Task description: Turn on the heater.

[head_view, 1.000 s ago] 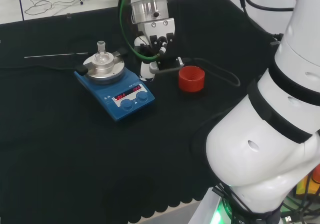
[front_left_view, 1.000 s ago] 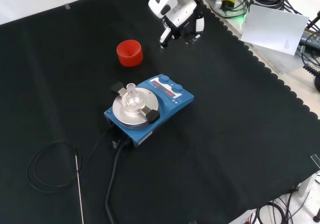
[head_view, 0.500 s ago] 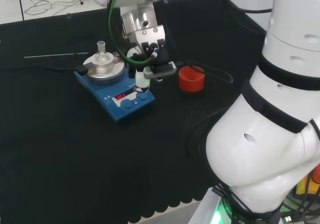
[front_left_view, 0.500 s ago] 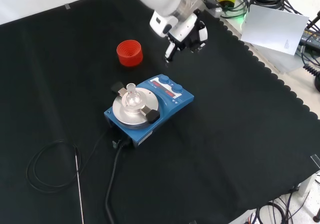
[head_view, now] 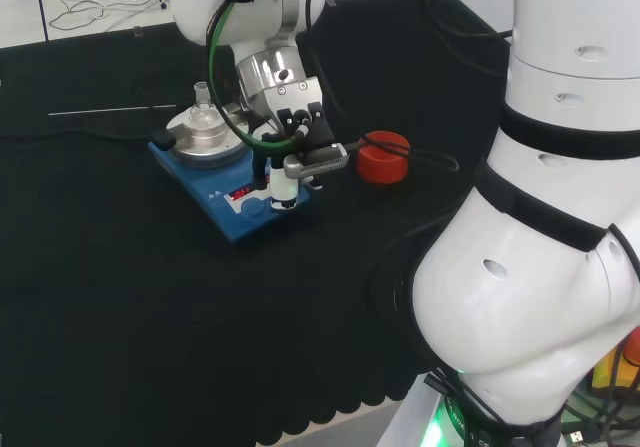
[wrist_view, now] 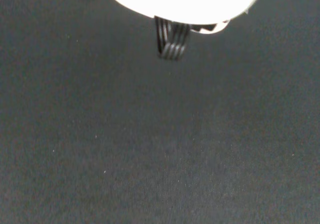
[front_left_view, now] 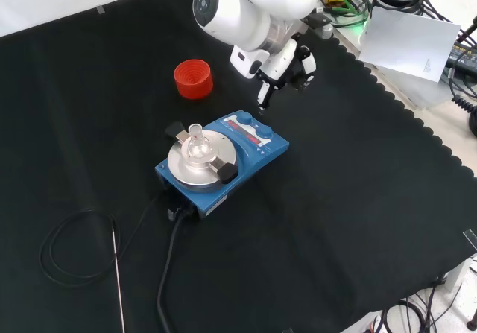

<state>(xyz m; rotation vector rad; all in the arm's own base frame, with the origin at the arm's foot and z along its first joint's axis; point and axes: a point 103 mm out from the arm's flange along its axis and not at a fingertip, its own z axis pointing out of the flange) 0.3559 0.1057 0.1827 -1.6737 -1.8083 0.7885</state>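
The blue heater (head_view: 226,219) (front_left_view: 273,150) sits on the black cloth, and a small clear flask (head_view: 203,113) (front_left_view: 196,145) rests on its round metal plate. Red digits glow on its front panel above two blue knobs (front_left_view: 253,123). My hand (head_view: 296,133) (front_left_view: 288,54) hovers over that panel. One finger (head_view: 283,183) (front_left_view: 262,100) points straight down at the knob nearer the red ring, and the thumb sticks out sideways. In the front view the fingertip ends a little above the knob. The wrist view has a blurred white part of the hand (wrist_view: 185,1) over bare cloth.
A red ribbed ring stand (head_view: 384,161) (front_left_view: 193,78) stands on the cloth beyond the heater's panel, close to my hand. A thin metal rod (head_view: 110,113) (front_left_view: 117,273) and the heater's black cable (front_left_view: 167,273) lie behind the heater.
The hand has moved from beside the red ring to over the heater's front panel and come lower, its pointing finger now above a knob. Heater and flask have not moved.
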